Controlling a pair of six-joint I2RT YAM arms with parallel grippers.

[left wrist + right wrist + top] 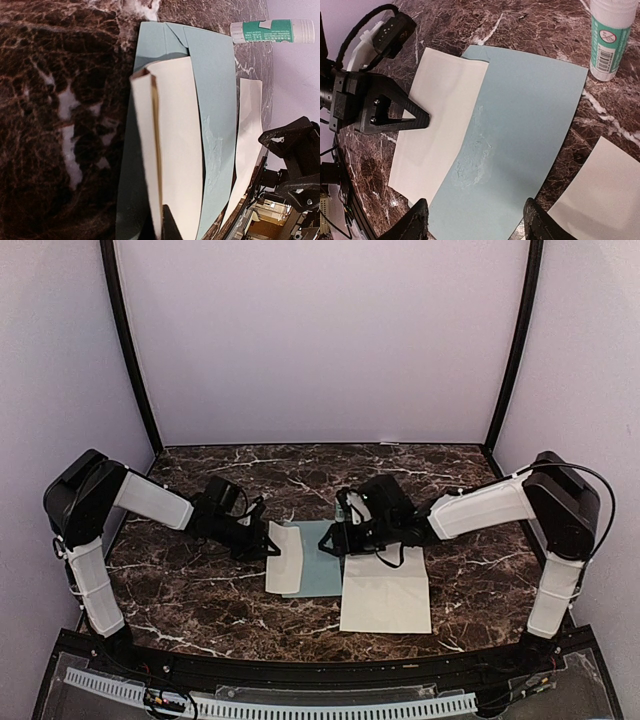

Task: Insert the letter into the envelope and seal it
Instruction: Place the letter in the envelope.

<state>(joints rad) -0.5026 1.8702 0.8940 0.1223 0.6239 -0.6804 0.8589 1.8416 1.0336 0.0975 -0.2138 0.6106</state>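
The pale blue envelope lies flat mid-table, a rough whitish smear on its top panel. The folded cream letter juts out of its left side, and the letter's right edge runs under the blue panel. My left gripper is shut on the letter, one dark fingertip showing at the fold. My right gripper hangs open over the envelope's right half, its fingers wide apart on either side and holding nothing.
A white-and-green glue stick stands just past the envelope's far corner. A loose white sheet lies to the right of the envelope, by the right arm. Dark marble table all round, with walls on three sides.
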